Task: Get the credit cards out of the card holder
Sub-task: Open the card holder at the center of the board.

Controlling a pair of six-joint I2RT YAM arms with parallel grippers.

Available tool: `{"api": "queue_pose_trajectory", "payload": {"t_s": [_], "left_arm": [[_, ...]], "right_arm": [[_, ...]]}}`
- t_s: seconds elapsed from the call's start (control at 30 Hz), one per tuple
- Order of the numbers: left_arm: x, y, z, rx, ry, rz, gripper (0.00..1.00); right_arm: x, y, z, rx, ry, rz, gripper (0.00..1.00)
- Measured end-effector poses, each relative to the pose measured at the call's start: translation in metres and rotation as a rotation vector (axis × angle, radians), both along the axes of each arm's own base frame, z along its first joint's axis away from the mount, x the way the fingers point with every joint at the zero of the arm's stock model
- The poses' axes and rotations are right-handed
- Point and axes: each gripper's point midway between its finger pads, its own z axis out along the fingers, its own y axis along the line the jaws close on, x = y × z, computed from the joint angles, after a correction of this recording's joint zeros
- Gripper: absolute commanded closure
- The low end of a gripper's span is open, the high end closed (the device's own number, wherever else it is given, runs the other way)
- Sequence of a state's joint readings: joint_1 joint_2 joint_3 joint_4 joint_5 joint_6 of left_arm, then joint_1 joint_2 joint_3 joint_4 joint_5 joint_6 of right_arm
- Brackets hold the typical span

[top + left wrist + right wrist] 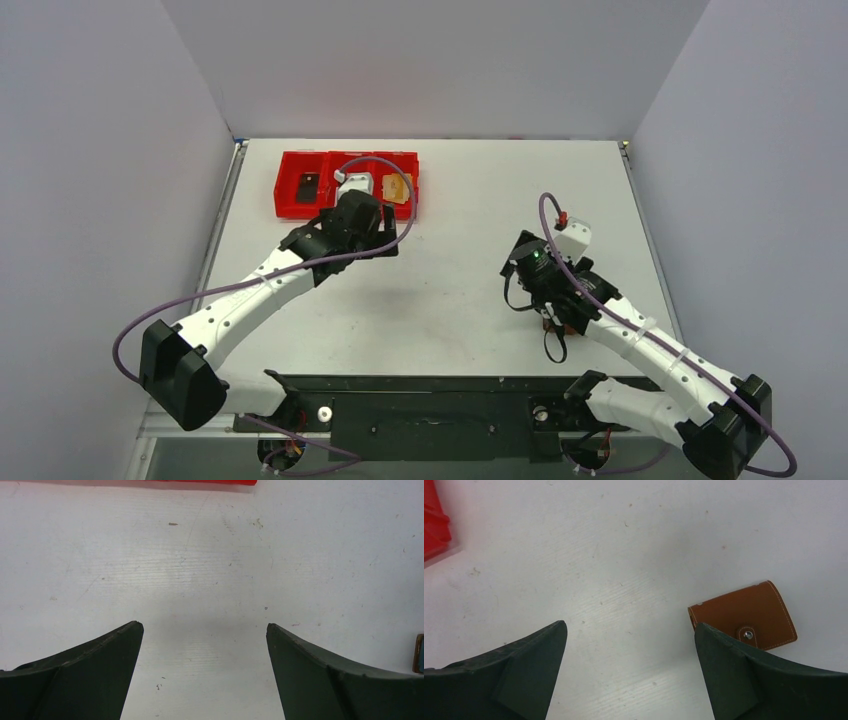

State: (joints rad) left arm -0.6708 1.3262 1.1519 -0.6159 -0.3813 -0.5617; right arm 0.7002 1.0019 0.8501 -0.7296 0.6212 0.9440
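Top view: the left hand hangs just near of the red tray at the far left of the surface. The right hand hangs over the right half, and the card holder can be partly made out beneath it. Left wrist view: the left hand is spread wide and holds nothing, with bare surface beneath it. Right wrist view: the right hand is likewise spread wide and empty. The card holder lies flat just beside its right finger, snapped closed (so no credit cards show). Both hands appear opened in readiness for a first grasp.
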Motion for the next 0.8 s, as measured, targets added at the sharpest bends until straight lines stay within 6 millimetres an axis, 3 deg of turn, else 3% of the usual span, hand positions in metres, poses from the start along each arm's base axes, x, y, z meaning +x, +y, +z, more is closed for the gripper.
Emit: {"api": "queue_pose_trajectory", "payload": {"t_s": [0.13,0.33,0.43,0.5,0.8], "left_arm": [[0.001,0.002,-0.001,-0.007,0.006,0.007,0.06],[-0.001,-0.001,-0.002,-0.021,0.018,-0.004,0.06],[-0.003,-0.002,-0.004,-0.027,0.026,-0.011,0.06],[-0.005,-0.001,-0.007,-0.027,0.034,-0.013,0.06],[-0.006,-0.001,-0.010,-0.029,0.045,-0.018,0.06]], "right_arm": [[-0.015,-0.019,-0.030,-0.008,0.091,-0.070,0.09],[-0.044,-0.066,-0.076,-0.017,0.227,-0.241,0.20],[-0.054,-0.087,-0.086,-0.002,0.255,-0.329,0.31],[-0.057,-0.096,-0.089,0.016,0.258,-0.371,0.33],[-0.072,-0.118,-0.118,0.089,0.331,-0.472,0.48]]}}
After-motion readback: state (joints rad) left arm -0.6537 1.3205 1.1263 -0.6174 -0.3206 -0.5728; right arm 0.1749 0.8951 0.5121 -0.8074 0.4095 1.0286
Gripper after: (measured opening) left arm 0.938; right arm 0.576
